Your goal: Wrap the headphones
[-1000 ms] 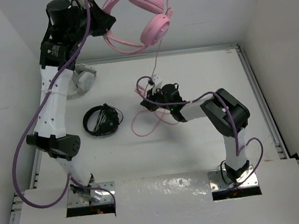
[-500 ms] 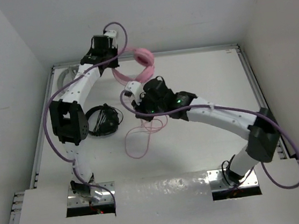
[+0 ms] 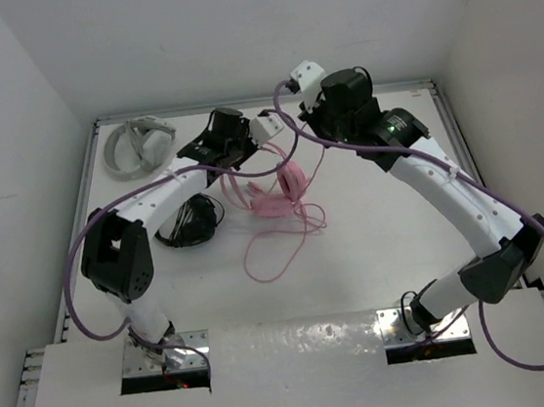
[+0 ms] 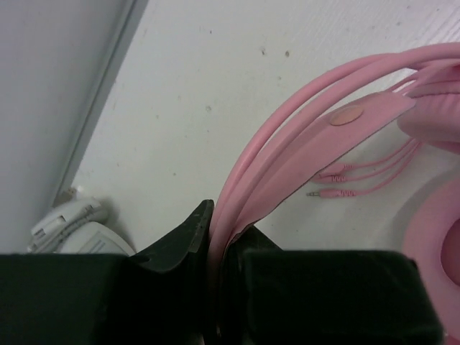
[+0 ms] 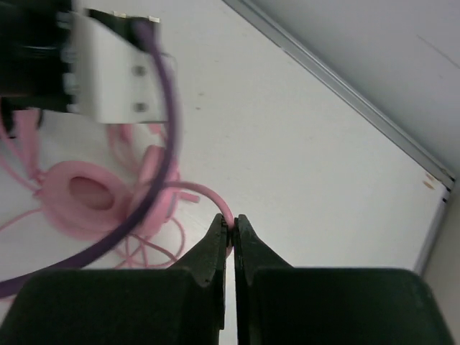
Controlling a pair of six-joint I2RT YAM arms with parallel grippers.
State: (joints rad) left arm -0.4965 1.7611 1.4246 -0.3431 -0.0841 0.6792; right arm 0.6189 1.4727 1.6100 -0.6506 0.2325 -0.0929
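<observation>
The pink headphones (image 3: pixel 285 184) lie on the table's middle, their thin cable (image 3: pixel 279 247) looped loosely in front. My left gripper (image 3: pixel 244 154) is shut on the pink headband (image 4: pixel 287 162), which is pinched between its jaws in the left wrist view; an earcup (image 4: pixel 438 237) and the cable plugs (image 4: pixel 338 192) lie beyond. My right gripper (image 3: pixel 315 128) is raised behind the headphones and shut on a strand of the pink cable (image 5: pixel 208 194), held at the fingertips (image 5: pixel 231 223). The earcups (image 5: pixel 90 194) show below it.
Black headphones (image 3: pixel 190 218) lie left of the pink ones, partly under my left arm. White-grey headphones (image 3: pixel 138 145) lie at the back left corner and show in the left wrist view (image 4: pixel 68 226). The back wall and a metal rail (image 3: pixel 436 87) are close.
My left arm brought the headphones down from high at the back onto the table's middle. My right arm rose from the table centre to the back right, still gripping the cable.
</observation>
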